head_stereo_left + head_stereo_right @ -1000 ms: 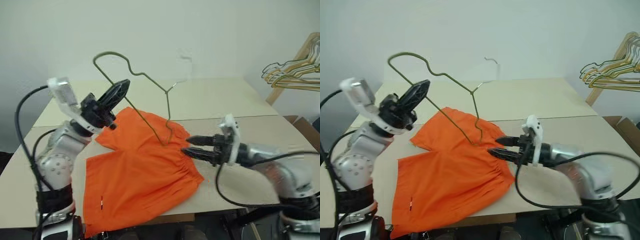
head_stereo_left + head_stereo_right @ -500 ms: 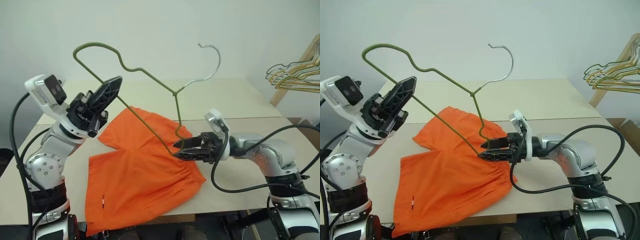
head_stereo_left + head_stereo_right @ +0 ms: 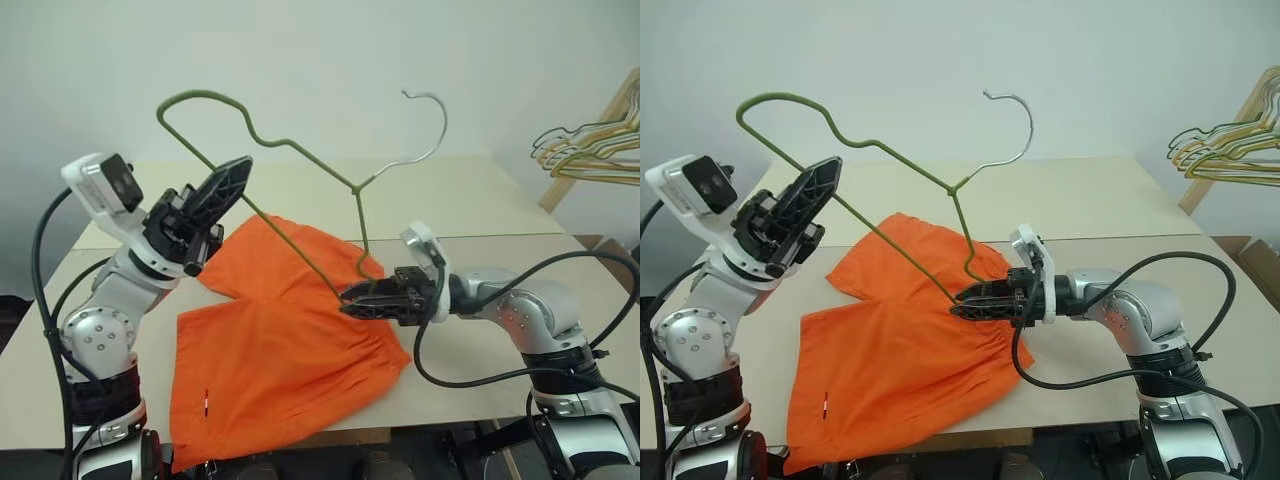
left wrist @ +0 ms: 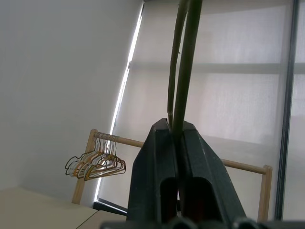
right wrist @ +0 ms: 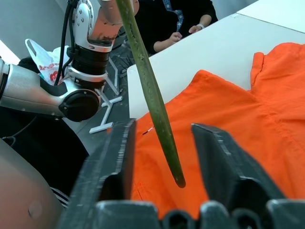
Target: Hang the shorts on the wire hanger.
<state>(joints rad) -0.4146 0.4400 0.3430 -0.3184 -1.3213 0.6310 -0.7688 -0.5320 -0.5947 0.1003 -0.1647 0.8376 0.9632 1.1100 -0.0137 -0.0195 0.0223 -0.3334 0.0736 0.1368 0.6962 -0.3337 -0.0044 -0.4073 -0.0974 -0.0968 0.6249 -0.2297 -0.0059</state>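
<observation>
Since a second ago our right gripper has slid left over the table's near half, from just off the shorts' waistband onto the bent lower corner of the wire hanger, and its fingers have narrowed, now bracketing that corner without touching it.

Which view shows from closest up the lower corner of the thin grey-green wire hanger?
The right wrist view: the thin grey-green wire hanger has its lower corner between the right gripper fingers, above the orange shorts. The eye views show its whole outline. The left wrist view shows wire clamped in the left gripper.
</observation>
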